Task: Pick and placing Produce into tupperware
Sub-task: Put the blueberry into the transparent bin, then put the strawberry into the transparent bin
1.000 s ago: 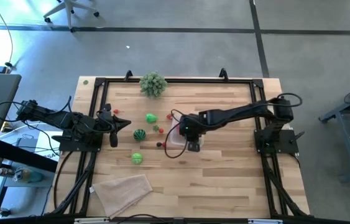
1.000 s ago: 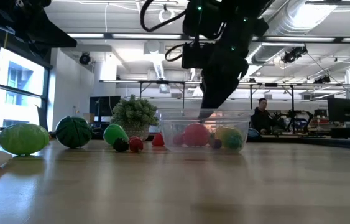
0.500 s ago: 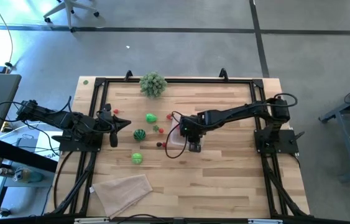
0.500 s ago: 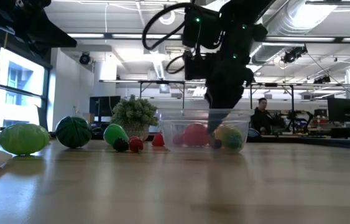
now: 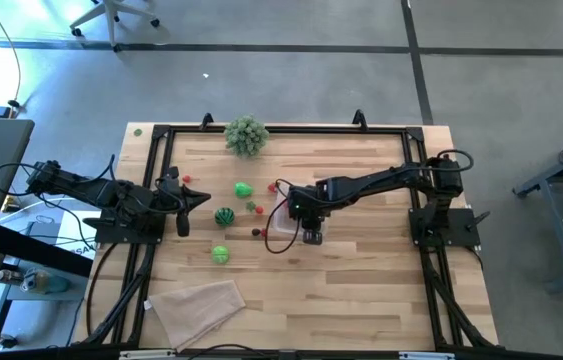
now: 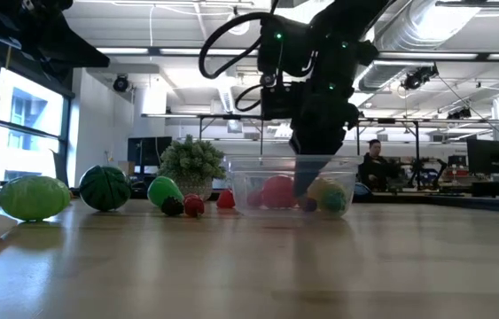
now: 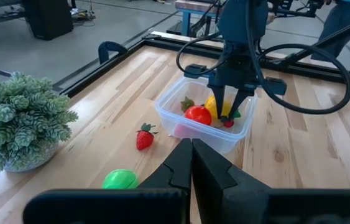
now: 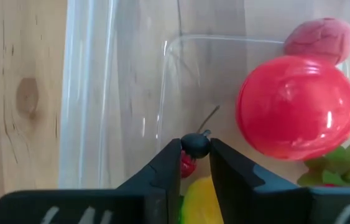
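Dark cherry pinched over the clear tub, mid-frame.
We see the right gripper [image 8: 195, 163] with its jaws narrowed on a small dark cherry [image 8: 194, 145], reaching down into the tupperware [image 7: 207, 121] at the centre of the overhead frame, beside a red tomato [image 8: 297, 117] and a yellow piece [image 8: 198, 199]. Green balls [image 5: 224, 216], a strawberry [image 7: 144, 138] and the plant [image 5: 246, 134] lie to its left. Our left gripper [image 7: 192, 163] waits shut at the left edge.

bare wood right of the tupperware [image 5: 283, 226]; scattered produce [image 5: 224, 215] clutters its left side.
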Motion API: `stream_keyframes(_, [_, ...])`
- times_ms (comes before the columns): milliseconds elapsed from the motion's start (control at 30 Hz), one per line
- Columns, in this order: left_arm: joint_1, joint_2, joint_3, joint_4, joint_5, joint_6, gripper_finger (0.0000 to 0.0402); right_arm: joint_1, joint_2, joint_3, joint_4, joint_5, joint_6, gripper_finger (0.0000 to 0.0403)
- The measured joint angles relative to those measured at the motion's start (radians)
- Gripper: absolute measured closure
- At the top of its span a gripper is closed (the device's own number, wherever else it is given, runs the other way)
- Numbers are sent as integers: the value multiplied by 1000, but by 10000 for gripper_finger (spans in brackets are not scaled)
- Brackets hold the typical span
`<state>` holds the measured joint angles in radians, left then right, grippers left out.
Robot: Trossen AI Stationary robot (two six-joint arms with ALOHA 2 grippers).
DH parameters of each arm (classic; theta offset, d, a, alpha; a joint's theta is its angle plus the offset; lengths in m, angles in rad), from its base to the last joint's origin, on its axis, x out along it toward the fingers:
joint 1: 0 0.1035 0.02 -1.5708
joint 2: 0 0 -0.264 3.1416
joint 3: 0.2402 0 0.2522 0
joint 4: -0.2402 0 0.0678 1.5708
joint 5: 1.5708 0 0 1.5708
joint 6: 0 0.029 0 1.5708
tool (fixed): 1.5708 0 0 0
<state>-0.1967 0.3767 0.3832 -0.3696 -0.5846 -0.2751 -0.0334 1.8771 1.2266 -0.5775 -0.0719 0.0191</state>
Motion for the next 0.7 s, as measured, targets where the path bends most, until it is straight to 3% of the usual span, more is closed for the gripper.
stream_keyframes(233, [0,0,0,0,0,0,401,0,0,0,8,0,0,289])
stream_keyframes(467, [0,0,0,0,0,0,401,4,-3,30,-27,11,0,281])
stream_keyframes(700, [0,0,0,1,0,0,401,67,-101,95,-93,171,7,281])
